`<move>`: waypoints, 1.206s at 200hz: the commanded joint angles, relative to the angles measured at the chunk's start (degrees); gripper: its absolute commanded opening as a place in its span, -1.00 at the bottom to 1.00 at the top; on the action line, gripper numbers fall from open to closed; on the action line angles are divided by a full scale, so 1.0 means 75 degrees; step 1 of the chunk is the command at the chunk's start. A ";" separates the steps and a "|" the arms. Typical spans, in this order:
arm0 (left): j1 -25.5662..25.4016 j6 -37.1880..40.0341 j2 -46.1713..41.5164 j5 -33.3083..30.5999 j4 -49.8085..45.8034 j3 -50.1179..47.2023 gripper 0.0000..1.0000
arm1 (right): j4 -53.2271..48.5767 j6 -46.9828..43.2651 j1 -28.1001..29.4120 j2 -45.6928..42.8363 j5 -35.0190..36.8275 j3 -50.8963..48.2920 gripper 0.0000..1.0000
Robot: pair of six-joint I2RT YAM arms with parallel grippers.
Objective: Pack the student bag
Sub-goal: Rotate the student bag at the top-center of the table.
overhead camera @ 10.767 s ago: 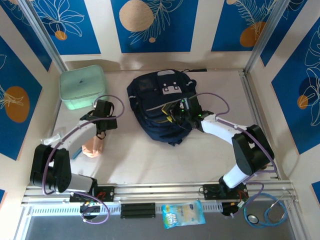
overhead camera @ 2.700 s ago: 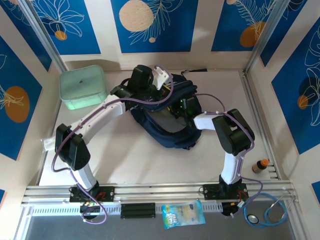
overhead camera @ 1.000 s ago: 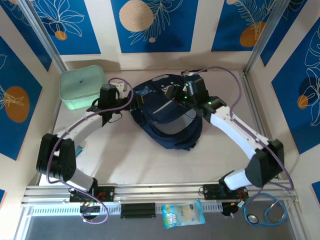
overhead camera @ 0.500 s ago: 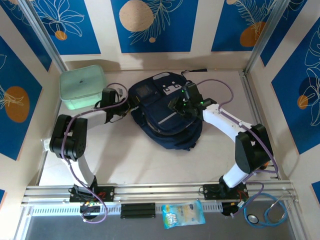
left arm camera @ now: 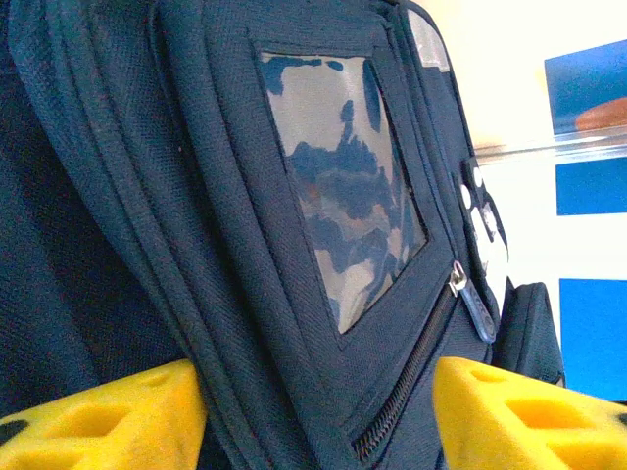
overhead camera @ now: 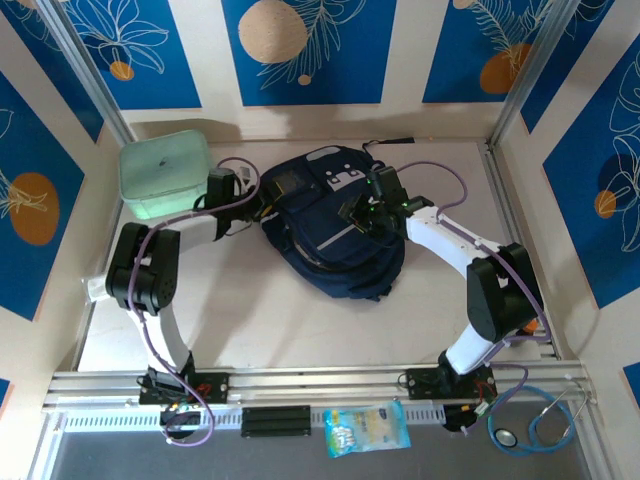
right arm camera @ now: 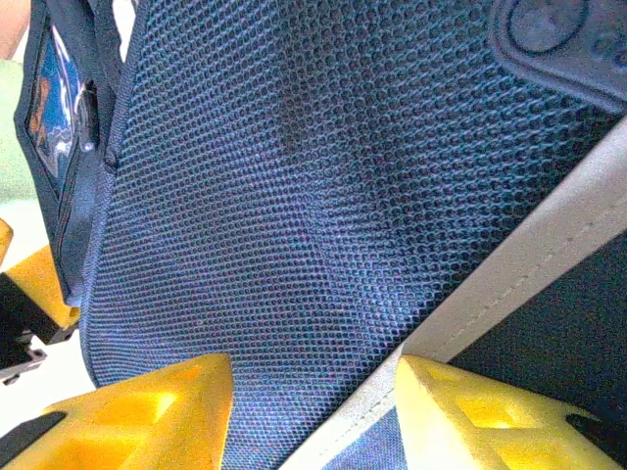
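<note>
Top view first: the bag (overhead camera: 310,250) lies flat on the table (overhead camera: 250,310), just past centre toward 12 o'clock, front pocket and white patches facing up. The green box (overhead camera: 165,175) sits at its 10 o'clock, a little apart. The left gripper (overhead camera: 255,208) is in at the bag's 9 o'clock edge, right against the fabric. The right gripper (overhead camera: 355,215) is planted on the bag itself, about 2 o'clock from its middle, its arm stretching off toward 4 o'clock. Down at 6 o'clock, off the table, lies a snack pack (overhead camera: 367,428).

Over to the left wrist: the left gripper (left arm camera: 318,392) has its yellow fingers (left arm camera: 118,411) standing apart, and the bag (left arm camera: 127,196) pushes its piped seams and zip line between them. I cannot tell whether they are pinching the fabric or only straddling it. Above, toward 12 o'clock, is the clear window pocket (left arm camera: 343,186), and a zip pull (left arm camera: 475,304) hangs at 3 o'clock.

Right wrist now: the right gripper (right arm camera: 313,392) is part open over the bag (right arm camera: 549,343). Navy mesh (right arm camera: 294,176) fills most of the gap between its fingers (right arm camera: 147,401). The pale stripe (right arm camera: 509,274) runs diagonally from 7 o'clock up to 3 o'clock, passing the right-hand finger.
</note>
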 commanded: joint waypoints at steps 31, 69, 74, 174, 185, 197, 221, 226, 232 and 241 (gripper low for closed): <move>-0.0100 0.0205 0.0167 -0.0283 -0.0578 0.0299 0.16 | -0.0120 0.0102 -0.0122 0.0150 -0.0180 -0.0201 -0.02; -0.0110 0.0211 0.0486 0.0008 -0.0723 0.0681 -0.05 | -0.0164 0.0204 -0.0090 0.0042 -0.0331 -0.0256 -0.03; -0.0128 0.0191 0.0527 0.0062 -0.0667 0.0733 -0.11 | -0.0176 0.0237 -0.0075 -0.0006 -0.0343 -0.0290 -0.04; -0.0116 0.0526 0.0069 0.0283 -0.0564 0.0540 -1.00 | -0.0855 0.0532 0.0253 -0.0524 0.0318 -0.0770 -0.03; -0.0122 0.0569 -0.0221 0.0103 -0.0656 0.0343 -1.00 | -0.0794 0.0236 0.0077 -0.0391 0.0334 -0.0655 -0.02; -0.0161 0.0445 -0.0538 -0.0050 -0.0549 0.0015 -1.00 | -0.0824 -0.0263 -0.0204 -0.0122 0.0331 -0.0319 -0.01; -0.0296 -0.0035 -0.1101 -0.0102 -0.0129 -0.0666 -1.00 | -0.0860 -0.1097 -0.0708 0.0738 0.0175 0.0625 -0.03; -0.0346 -0.0125 -0.1212 -0.0130 -0.0068 -0.0809 -1.00 | -0.0833 -0.1218 -0.0749 0.0912 0.0171 0.0818 -0.03; -0.0404 -0.0250 -0.1370 -0.0186 0.0002 -0.0982 -1.00 | -0.0805 -0.1362 -0.0788 0.1120 0.0149 0.1051 -0.03; -0.0545 -0.0387 -0.1598 -0.0301 0.0072 -0.1222 -1.00 | -0.0742 -0.1565 -0.0813 0.1432 0.0069 0.1395 -0.03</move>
